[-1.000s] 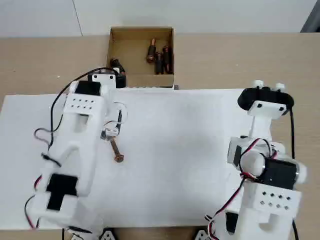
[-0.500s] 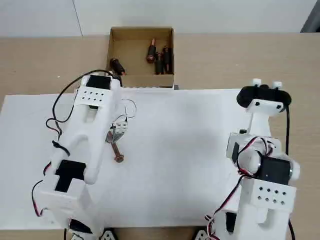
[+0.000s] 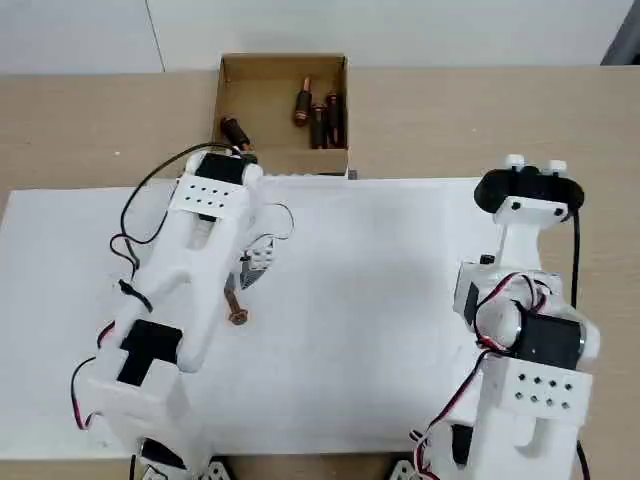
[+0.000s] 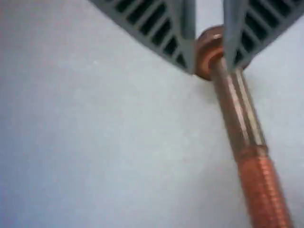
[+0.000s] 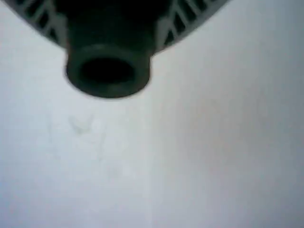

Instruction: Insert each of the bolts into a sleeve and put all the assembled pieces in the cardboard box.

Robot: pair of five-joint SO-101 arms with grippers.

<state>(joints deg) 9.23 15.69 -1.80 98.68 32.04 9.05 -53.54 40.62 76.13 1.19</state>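
A copper bolt [image 3: 235, 306] lies on the white sheet [image 3: 370, 300] left of the middle. My left gripper [image 3: 252, 272] is at its upper end. In the left wrist view the fingers [image 4: 185, 28] are slightly apart above the bolt head [image 4: 209, 46], and the threaded shank [image 4: 251, 161] runs away from them over the sheet. My right gripper [image 5: 111, 21] is shut on a black sleeve [image 5: 108, 71], whose open bore faces the camera just above the sheet. The cardboard box [image 3: 228, 100] stands at the back and holds several assembled pieces [image 3: 318, 108].
The right arm [image 3: 525, 300] stands folded at the sheet's right side. The left arm's body [image 3: 185, 270] and its loose cables [image 3: 130, 250] hang over the left part of the sheet. Bare wooden table [image 3: 480, 110] surrounds the box.
The left arm has swung to the right and a little toward the box, its gripper settling on the bolt's head. The bolt has hardly moved. The right arm stays almost still.
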